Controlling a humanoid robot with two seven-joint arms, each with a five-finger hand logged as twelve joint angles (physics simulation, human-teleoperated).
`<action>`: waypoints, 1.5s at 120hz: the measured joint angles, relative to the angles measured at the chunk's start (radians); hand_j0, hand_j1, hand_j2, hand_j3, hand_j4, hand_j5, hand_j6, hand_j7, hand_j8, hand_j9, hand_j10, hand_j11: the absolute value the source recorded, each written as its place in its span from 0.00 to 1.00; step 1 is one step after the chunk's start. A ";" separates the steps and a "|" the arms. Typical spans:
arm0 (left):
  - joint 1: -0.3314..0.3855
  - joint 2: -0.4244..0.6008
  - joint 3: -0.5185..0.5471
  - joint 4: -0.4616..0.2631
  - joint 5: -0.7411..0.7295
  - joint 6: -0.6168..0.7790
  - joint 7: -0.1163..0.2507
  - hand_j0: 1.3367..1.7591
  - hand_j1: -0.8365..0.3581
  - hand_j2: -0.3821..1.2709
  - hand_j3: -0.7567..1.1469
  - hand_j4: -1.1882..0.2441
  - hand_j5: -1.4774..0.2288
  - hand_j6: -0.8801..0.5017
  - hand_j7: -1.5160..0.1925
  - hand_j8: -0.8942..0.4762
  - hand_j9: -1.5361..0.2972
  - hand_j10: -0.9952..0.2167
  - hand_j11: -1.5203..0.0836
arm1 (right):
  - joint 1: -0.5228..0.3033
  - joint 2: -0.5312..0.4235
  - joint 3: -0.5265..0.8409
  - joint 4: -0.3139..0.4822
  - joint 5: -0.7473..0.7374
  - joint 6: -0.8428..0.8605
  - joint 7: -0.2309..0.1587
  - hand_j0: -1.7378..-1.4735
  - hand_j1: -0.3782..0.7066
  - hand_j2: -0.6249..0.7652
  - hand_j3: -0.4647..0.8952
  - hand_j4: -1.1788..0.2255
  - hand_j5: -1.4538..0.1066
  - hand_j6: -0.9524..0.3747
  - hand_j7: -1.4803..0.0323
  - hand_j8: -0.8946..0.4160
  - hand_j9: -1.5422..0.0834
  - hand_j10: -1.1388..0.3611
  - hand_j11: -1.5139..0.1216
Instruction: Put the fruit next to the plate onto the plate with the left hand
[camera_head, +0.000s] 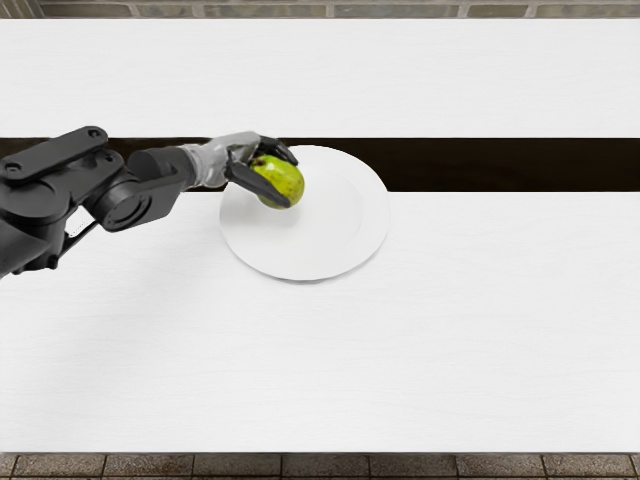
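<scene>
A white table (420, 350) lay under the left hand (243, 160); a dark gap (500, 165) crossed it, running off to the hand's right; brickwork (300, 8) edged the far side.

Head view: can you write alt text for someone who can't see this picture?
A black robot arm reaches in from the left, its left hand closed around a yellow-green fruit over the left side of a round white plate. The plate lies on a white table.
</scene>
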 joint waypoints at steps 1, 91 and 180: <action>0.001 -0.001 0.000 0.000 0.000 0.000 0.000 0.74 0.48 0.41 0.40 0.51 0.29 0.48 0.34 0.54 0.34 0.61 0.37 | 0.000 0.000 0.000 0.000 0.000 0.000 0.000 0.30 0.03 0.45 0.34 0.84 0.93 0.72 0.98 0.68 0.95 0.76 0.93; 0.004 -0.013 0.010 0.002 -0.042 0.005 -0.008 0.76 0.84 0.27 0.40 0.73 0.73 0.56 0.76 0.58 0.72 0.72 0.81 | 0.000 0.000 0.000 0.000 0.000 0.000 0.000 0.30 0.03 0.45 0.34 0.84 0.93 0.72 0.98 0.68 0.95 0.76 0.93; 0.012 0.541 0.072 -0.118 -0.583 -0.228 0.010 0.76 0.99 0.23 0.40 0.83 0.86 0.64 0.88 0.65 0.83 0.82 0.94 | 0.000 0.000 0.000 0.000 0.000 0.000 0.000 0.30 0.03 0.45 0.34 0.84 0.93 0.72 0.98 0.68 0.95 0.76 0.93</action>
